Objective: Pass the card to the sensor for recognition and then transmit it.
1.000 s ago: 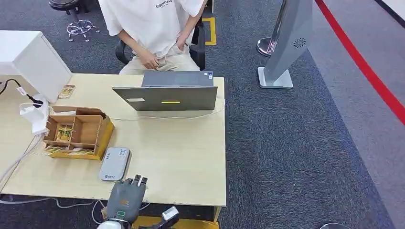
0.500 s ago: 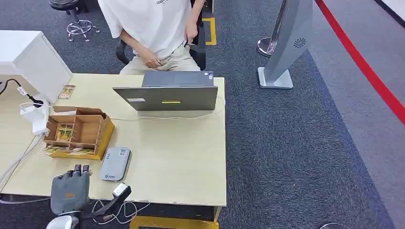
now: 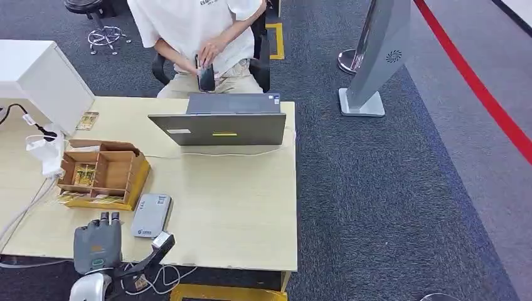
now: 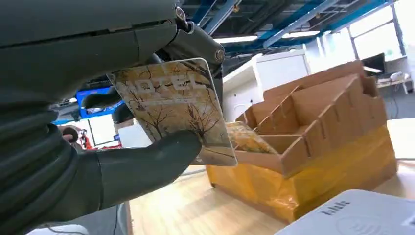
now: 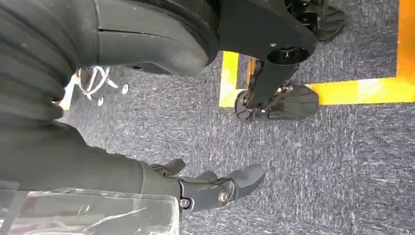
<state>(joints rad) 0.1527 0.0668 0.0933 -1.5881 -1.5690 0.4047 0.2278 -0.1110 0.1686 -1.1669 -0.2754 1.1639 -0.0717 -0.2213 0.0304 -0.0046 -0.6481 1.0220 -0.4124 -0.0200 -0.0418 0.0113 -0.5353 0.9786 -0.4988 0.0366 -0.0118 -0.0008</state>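
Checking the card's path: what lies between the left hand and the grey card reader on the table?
Bare tabletop in the head view: the left hand, holding the card, sits just beside the card reader.

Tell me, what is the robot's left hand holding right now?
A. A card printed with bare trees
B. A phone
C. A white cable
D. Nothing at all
A: in the left wrist view the left hand pinches a yellowish card printed with bare trees between its thumb and fingers, near the cardboard box.
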